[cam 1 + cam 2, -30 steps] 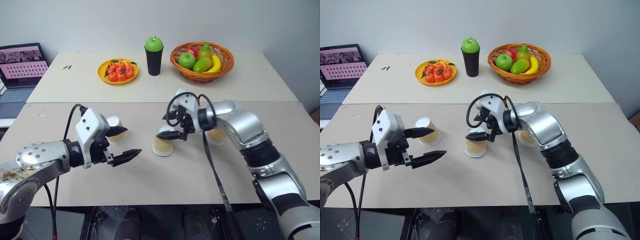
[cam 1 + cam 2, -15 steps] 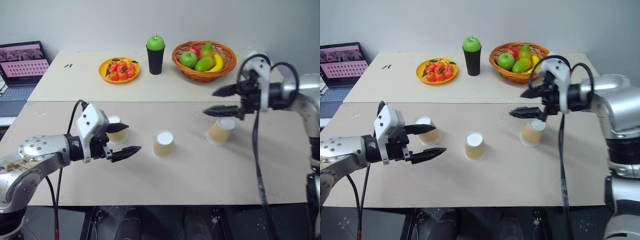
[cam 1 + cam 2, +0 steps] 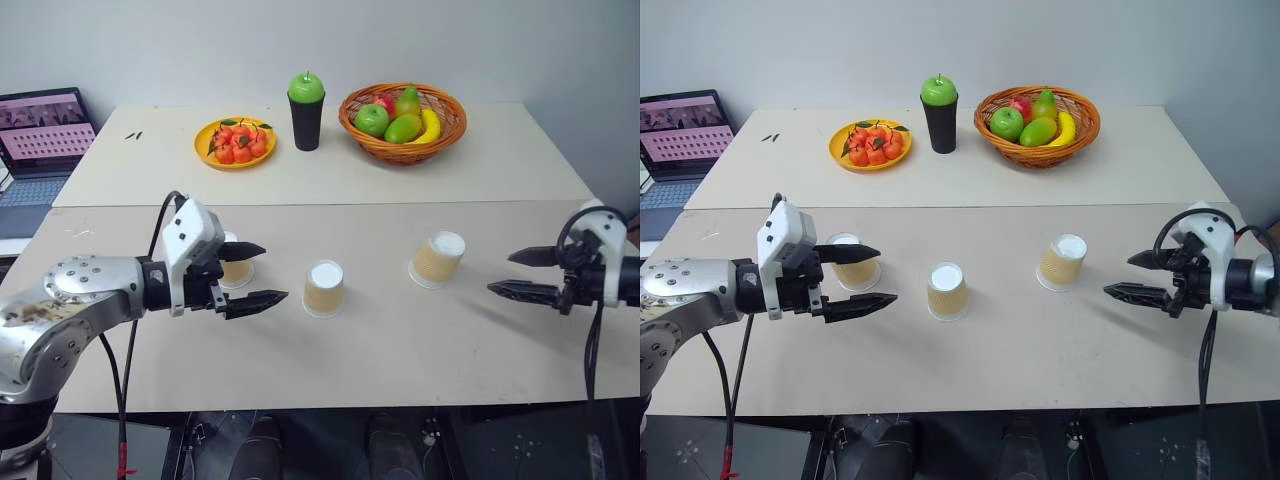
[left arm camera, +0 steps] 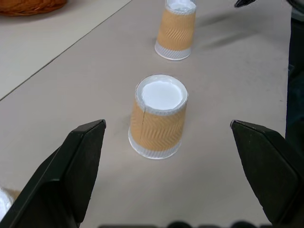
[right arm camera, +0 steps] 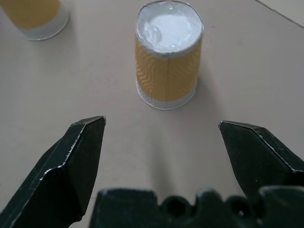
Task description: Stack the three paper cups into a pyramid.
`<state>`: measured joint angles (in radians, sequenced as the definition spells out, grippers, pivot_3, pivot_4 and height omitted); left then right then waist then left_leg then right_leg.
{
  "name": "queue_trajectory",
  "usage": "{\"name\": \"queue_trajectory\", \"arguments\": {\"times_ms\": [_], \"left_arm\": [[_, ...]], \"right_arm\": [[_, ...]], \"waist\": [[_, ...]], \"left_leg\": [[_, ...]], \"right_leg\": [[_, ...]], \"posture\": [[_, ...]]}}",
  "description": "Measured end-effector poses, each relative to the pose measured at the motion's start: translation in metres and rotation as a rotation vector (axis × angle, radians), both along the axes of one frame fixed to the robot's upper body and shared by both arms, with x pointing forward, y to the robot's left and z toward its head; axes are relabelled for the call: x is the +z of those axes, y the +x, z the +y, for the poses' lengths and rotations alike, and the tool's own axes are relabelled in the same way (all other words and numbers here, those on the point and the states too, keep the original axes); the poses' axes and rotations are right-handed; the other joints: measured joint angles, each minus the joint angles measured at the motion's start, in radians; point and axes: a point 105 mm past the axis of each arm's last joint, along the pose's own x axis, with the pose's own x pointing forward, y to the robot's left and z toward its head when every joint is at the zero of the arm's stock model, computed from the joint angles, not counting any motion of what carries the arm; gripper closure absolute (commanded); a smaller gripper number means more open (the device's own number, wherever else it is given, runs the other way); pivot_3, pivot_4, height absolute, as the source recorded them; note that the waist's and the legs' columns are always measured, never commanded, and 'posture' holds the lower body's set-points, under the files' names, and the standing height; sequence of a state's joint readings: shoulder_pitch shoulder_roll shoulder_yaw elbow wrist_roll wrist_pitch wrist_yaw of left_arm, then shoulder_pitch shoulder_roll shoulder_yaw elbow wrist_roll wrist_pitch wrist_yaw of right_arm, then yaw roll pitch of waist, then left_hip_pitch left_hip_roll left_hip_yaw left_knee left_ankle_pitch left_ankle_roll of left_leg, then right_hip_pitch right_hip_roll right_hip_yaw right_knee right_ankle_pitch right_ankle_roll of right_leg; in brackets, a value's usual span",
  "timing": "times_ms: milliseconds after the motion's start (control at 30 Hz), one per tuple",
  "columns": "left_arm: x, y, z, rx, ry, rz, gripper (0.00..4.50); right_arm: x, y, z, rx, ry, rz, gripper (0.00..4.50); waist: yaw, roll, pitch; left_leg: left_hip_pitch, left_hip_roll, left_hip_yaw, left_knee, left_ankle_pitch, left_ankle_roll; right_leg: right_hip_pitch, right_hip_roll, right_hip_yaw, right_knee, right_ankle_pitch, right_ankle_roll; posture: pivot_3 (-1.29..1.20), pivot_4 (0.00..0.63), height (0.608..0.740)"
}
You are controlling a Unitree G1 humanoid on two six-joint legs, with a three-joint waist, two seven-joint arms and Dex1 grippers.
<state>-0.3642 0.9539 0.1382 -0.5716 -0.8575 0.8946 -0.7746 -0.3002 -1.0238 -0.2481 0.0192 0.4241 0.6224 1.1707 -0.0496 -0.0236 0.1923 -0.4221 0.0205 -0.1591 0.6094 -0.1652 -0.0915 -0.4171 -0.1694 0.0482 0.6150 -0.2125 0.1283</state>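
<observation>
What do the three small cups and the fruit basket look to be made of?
The three paper cups: seemingly paper, with matte tan walls embossed with a wavy ripple, a side seam, and plain white bases; all stand upside down. The basket: woven wicker or rattan by its braided orange-brown rim, though moulded plastic is possible.

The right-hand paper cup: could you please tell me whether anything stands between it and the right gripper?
Nothing visible does. The right gripper, jaws open, points at the right-hand paper cup across bare table. The middle cup stands beyond it, on the far side from the gripper.
</observation>
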Motion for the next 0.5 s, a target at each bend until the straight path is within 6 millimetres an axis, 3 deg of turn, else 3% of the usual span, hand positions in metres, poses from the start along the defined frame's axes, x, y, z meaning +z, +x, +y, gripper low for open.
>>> {"name": "queue_trajectory", "arguments": {"times_ms": [233, 500], "left_arm": [[0.002, 0.005, -0.001, 0.001, 0.0, -0.007, 0.0], [0.003, 0.005, -0.002, 0.008, 0.0, -0.012, 0.0]], "right_arm": [[-0.01, 0.027, 0.016, -0.003, 0.047, -0.083, 0.01], [-0.01, 0.045, 0.033, 0.043, 0.056, -0.103, 0.01]], "waist": [[0.004, 0.0, 0.0], [0.003, 0.0, 0.0]], "left_leg": [[-0.001, 0.0, 0.0, -0.001, 0.0, 0.0], [-0.001, 0.0, 0.0, -0.001, 0.001, -0.001]], "right_leg": [[0.0, 0.0, 0.001, -0.001, 0.0, 0.0], [0.0, 0.0, 0.001, -0.001, 0.0, 0.0]], "posture": [[0.0, 0.15, 0.739], [0.0, 0.15, 0.739]]}}
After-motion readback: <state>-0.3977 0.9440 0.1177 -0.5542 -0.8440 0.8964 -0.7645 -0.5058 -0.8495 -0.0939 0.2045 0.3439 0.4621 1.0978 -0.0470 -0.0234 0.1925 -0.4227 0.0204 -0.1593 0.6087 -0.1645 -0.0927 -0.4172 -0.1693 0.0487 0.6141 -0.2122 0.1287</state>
